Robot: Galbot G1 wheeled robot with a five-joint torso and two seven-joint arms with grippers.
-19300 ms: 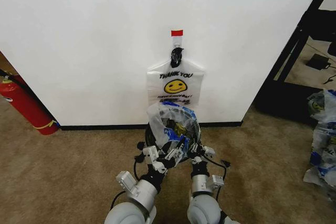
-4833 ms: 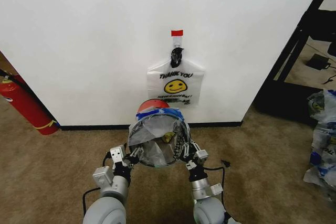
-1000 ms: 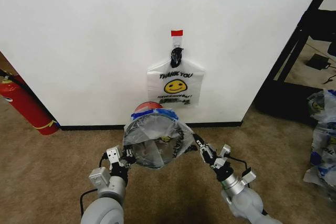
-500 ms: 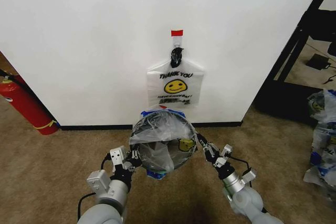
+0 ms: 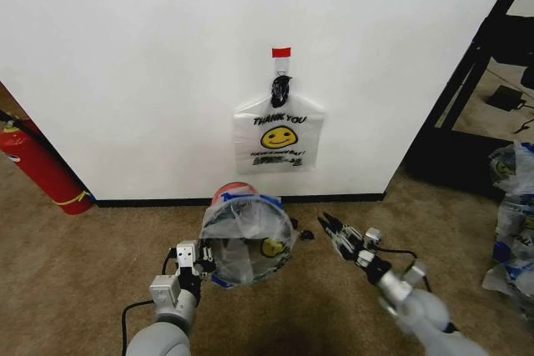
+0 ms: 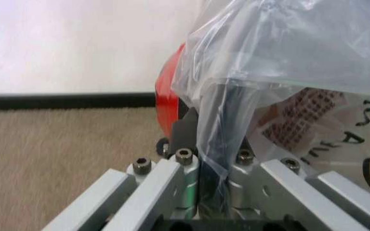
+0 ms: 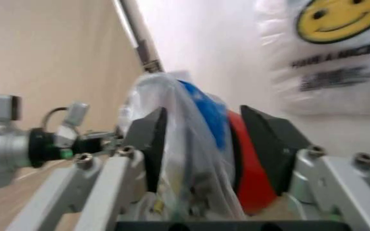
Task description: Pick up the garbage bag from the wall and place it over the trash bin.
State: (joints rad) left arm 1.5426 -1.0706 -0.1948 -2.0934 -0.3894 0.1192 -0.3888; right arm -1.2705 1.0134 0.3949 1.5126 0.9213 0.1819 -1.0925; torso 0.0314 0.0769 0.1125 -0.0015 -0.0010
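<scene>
Red and cylindrical, a fire extinguisher (image 5: 40,166) leans against the plain white painted wall (image 5: 150,56) at the far left, on beige carpet (image 5: 83,256). Toward the middle, the left gripper (image 5: 203,258) pinches the near-left edge of a thin translucent white plastic garbage bag (image 5: 246,235), its fingers (image 6: 191,127) closed on a fold of the film. This bag is crumpled and stretched over the mouth of a small round black trash bin with a red base (image 5: 230,192), which stands tipped toward the robot just in front of the black baseboard; blue print runs along the bag's far rim and a yellow smiley shows through its lower right side. Above it on the wall, another white plastic smiley bag printed "THANK YOU" (image 5: 279,132) hangs from a hook under a red tape strip (image 5: 281,52). Just right of the bin, apart from the plastic, the right gripper (image 5: 331,227) hovers with its fingers partly open.
</scene>
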